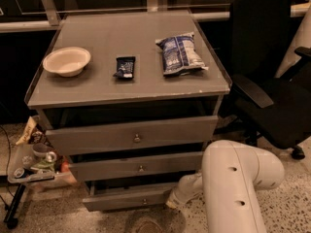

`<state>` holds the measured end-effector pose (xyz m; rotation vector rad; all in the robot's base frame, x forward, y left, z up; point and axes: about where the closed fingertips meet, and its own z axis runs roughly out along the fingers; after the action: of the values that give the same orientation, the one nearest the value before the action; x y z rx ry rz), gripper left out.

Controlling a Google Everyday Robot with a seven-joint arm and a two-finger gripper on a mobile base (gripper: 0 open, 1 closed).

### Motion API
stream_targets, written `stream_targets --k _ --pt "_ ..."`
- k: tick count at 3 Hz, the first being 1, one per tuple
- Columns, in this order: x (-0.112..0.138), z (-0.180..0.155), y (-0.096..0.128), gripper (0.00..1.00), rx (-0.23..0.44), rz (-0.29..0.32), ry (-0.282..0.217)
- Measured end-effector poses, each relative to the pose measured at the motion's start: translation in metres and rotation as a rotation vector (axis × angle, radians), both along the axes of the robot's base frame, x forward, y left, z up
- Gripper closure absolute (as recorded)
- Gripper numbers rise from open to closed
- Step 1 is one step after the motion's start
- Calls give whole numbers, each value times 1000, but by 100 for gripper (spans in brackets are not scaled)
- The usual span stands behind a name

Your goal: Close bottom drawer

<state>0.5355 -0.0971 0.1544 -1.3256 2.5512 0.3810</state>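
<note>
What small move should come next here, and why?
Probably a push straight in toward the cabinet: the bottom drawer stands pulled out, its inside showing, and the gripper sits at the right end of its front panel.

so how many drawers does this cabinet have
3, stacked: top drawer, middle drawer, and bottom drawer lowest, sticking out, with the gripper at its right end. None seem hidden.

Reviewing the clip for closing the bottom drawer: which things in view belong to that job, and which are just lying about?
Job in hand:
bottom drawer, pulled out a little
pincer, low at that drawer front's right end

Lying about:
bowl, dark snack packet and blue chip bag on the cabinet top
black office chair at right
cluttered tray at lower left
</note>
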Motion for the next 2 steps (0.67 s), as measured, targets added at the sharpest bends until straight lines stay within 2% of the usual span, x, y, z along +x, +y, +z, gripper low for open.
stream_targets --k 2 --pt "0 0 0 41 0 0 0"
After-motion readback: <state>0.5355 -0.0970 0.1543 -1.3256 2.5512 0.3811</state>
